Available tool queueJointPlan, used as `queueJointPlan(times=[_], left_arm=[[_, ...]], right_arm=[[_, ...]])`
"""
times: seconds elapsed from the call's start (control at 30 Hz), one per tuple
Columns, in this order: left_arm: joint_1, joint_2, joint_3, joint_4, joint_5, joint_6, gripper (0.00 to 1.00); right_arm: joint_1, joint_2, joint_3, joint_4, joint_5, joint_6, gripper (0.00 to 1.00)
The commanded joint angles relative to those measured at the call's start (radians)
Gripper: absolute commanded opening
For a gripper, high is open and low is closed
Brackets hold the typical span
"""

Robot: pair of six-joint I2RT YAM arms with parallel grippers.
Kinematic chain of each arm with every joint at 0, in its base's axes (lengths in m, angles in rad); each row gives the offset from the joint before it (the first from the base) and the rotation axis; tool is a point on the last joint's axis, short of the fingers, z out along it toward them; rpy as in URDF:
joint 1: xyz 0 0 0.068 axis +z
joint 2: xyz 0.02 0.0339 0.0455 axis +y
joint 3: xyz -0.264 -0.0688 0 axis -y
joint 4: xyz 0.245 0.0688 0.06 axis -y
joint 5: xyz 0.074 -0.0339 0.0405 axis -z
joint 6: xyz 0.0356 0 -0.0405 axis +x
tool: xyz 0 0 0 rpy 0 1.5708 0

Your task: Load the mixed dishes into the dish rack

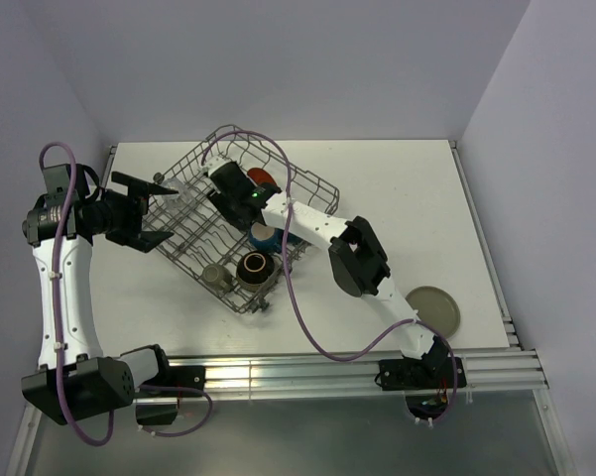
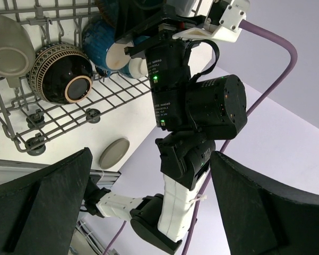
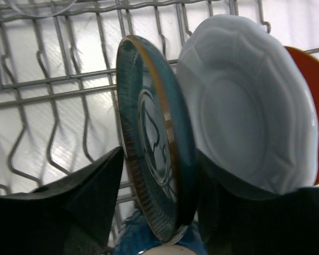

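Note:
The dish rack (image 1: 193, 233) sits at the middle left of the table. My right gripper (image 1: 240, 193) reaches into it from above. In the right wrist view a teal plate (image 3: 154, 143) stands on edge between the tines, and the right gripper (image 3: 159, 159) straddles it, open, with a gap at the left finger. A pale blue-white plate (image 3: 244, 111) and a red-orange plate (image 3: 316, 122) stand just behind the teal one. A dark bowl (image 1: 254, 267), a blue cup (image 1: 265, 235) and a small grey mug (image 1: 215, 275) lie in the rack's near end. My left gripper (image 1: 172, 212) hangs open and empty at the rack's left side.
A beige plate (image 1: 433, 307) lies flat on the table at the near right, beside the right arm's base. A clear glass (image 3: 40, 6) shows at the rack's left side. Metal rails run along the table's near edge. Walls close in behind and on both sides.

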Motion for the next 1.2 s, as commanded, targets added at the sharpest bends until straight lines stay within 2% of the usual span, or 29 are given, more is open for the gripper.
queueJointPlan(times=[0.0,0.17,0.5,0.6,0.7,0.77,0.87,0.9,0.93,1.0,1.03,1.17], left_arm=[[-0.003,-0.025,-0.005,0.032,0.008,-0.001,0.99],[-0.006,-0.027,-0.014,0.037,-0.005,0.001,0.99],[-0.069,-0.058,-0.079,0.075,-0.047,-0.033,0.99],[-0.117,-0.041,-0.066,0.075,-0.091,-0.032,0.99],[-0.206,0.01,-0.016,0.078,-0.152,-0.015,0.98],[-0.307,0.048,0.039,0.078,-0.197,-0.004,0.98],[-0.459,0.148,0.12,0.089,-0.274,0.007,0.97],[-0.502,0.21,0.147,0.095,-0.306,0.013,0.96],[-0.584,0.243,0.173,0.1,-0.321,0.016,0.96],[-0.666,0.354,0.277,0.111,-0.349,0.034,0.94],[-0.742,0.393,0.315,0.114,-0.367,0.042,0.94],[-0.89,0.612,0.576,0.092,-0.384,0.112,0.92]], right_arm=[[0.0,-0.044,-0.003,0.022,0.044,0.01,0.63],[-0.001,-0.111,0.0,0.026,0.056,0.01,0.7],[-0.009,-0.272,-0.015,0.021,0.079,0.016,0.77],[-0.021,-0.329,-0.028,0.015,0.09,0.031,0.85],[-0.061,-0.399,-0.057,-0.008,0.143,0.077,0.89],[-0.102,-0.444,-0.093,-0.037,0.143,0.18,0.91],[-0.223,-0.539,-0.165,-0.172,0.124,0.354,0.91],[-0.297,-0.603,-0.199,-0.192,0.075,0.391,0.91],[-0.334,-0.639,-0.288,-0.203,0.05,0.445,0.91],[-0.395,-0.767,-0.385,-0.215,0.027,0.467,0.91],[-0.449,-0.807,-0.473,-0.218,0.031,0.479,0.91],[-0.579,-1.004,-0.642,-0.273,0.062,0.543,0.91]])
